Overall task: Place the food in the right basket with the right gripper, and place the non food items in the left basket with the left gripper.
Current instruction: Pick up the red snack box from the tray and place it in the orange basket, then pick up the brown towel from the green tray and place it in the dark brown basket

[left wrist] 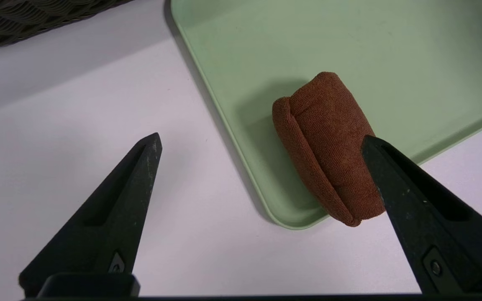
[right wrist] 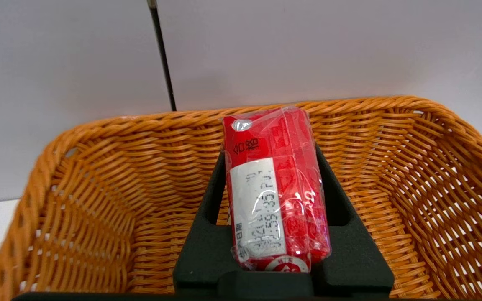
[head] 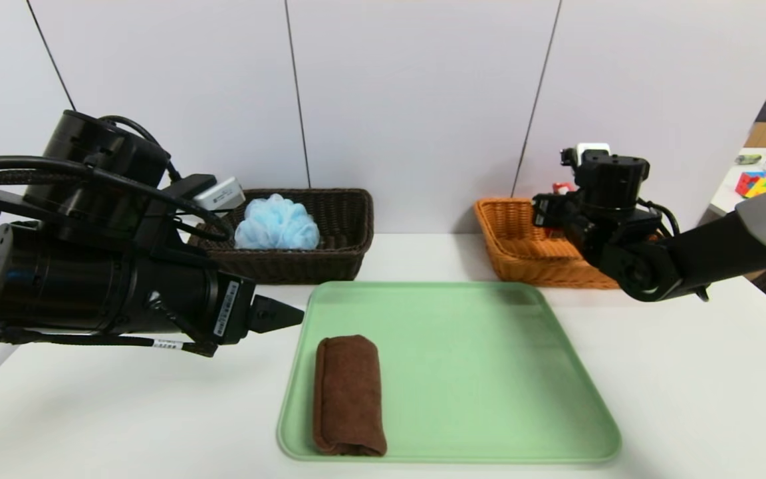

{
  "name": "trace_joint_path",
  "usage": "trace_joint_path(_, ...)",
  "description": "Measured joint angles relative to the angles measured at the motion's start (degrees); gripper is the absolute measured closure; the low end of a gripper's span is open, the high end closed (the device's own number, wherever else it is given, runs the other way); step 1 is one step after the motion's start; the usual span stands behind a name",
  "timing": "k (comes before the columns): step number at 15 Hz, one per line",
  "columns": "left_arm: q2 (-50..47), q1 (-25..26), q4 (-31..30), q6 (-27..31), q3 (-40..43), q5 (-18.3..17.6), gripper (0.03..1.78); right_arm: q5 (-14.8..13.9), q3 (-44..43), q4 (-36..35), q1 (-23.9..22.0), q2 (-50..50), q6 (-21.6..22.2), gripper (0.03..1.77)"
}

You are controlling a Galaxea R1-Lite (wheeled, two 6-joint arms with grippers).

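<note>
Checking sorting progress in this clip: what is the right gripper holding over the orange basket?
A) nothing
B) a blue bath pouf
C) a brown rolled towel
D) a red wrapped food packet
D: the right gripper is shut on the red wrapped packet above the orange basket.

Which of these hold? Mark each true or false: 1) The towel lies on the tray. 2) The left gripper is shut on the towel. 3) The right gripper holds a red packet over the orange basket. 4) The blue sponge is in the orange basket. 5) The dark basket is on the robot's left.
1) True: the towel lies rolled on the tray.
2) False: the left gripper is open and holds nothing.
3) True: the right gripper clamps the red packet over the orange basket.
4) False: the sponge sits in the dark basket.
5) True.
</note>
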Motion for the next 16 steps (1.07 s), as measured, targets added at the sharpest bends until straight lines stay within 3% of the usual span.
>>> trace_joint_path(9,0.02,0.00,0.00,0.09,0.01,0.00,0.12,0.95,-2.99,1.74,-1.34,2.46,-0.98,1.42)
trace_joint_path(16,0.11,-0.02,-0.99,0.32,-0.02,-0.17,0.12,0.96,-3.06,1.71,-1.32,2.71,-0.91,0.67)
